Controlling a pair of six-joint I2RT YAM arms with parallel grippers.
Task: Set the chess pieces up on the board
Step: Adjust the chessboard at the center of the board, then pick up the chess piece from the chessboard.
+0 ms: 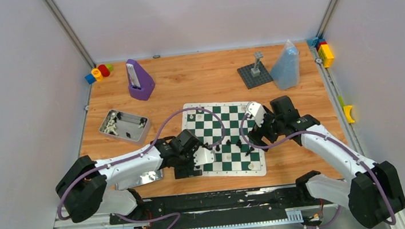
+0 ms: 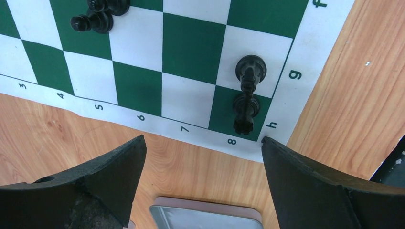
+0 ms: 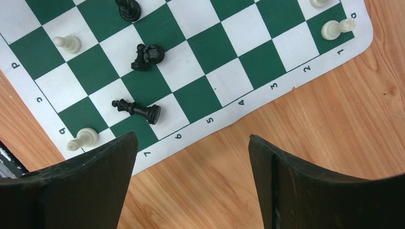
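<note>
black chess pieces (image 2: 245, 109) on board (image 2: 191, 43), just ahead of spread left jaws

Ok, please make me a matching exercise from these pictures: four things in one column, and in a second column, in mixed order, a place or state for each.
Things:
1. metal tin
2. grey baseplate
3. black piece with a cross top
4. left gripper

Places or states:
a. lying on its side on the board
b. jaws open, holding nothing
c. left of the board, small pieces inside
d. behind the board, its post upright

Pairs: 1-c; 2-d; 3-a; 4-b
</note>
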